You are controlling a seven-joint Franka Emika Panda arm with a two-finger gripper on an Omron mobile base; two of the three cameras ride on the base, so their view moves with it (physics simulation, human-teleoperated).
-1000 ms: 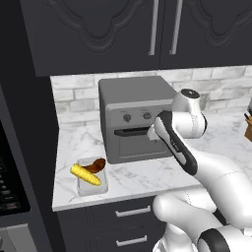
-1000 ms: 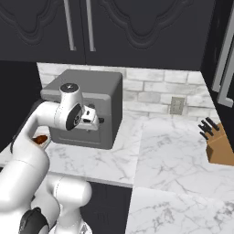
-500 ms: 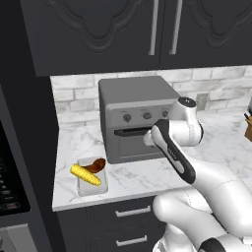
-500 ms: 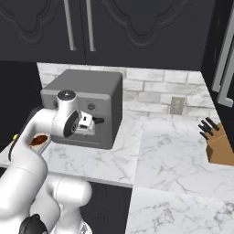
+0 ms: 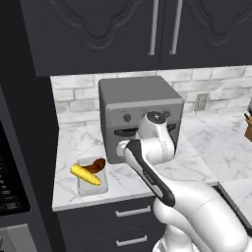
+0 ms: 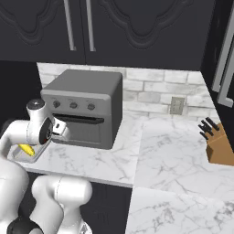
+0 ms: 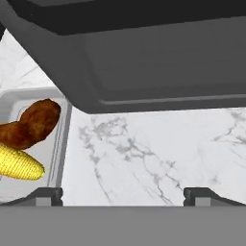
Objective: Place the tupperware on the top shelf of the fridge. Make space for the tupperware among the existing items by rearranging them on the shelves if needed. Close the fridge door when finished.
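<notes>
White marble worktop (image 5: 197,162) carries a boxy grey countertop oven (image 5: 140,115). The shallow translucent-white tupperware (image 5: 92,178) with corn and meat sits left of it. The jaws (image 7: 123,194) hang released above bare marble just beside the tub.

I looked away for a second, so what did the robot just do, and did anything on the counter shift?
The arm swung left across the toaster oven front, carrying its open, empty gripper toward the tupperware. Nothing was grabbed or released. The tupperware, toaster oven and knife block stayed put.
</notes>
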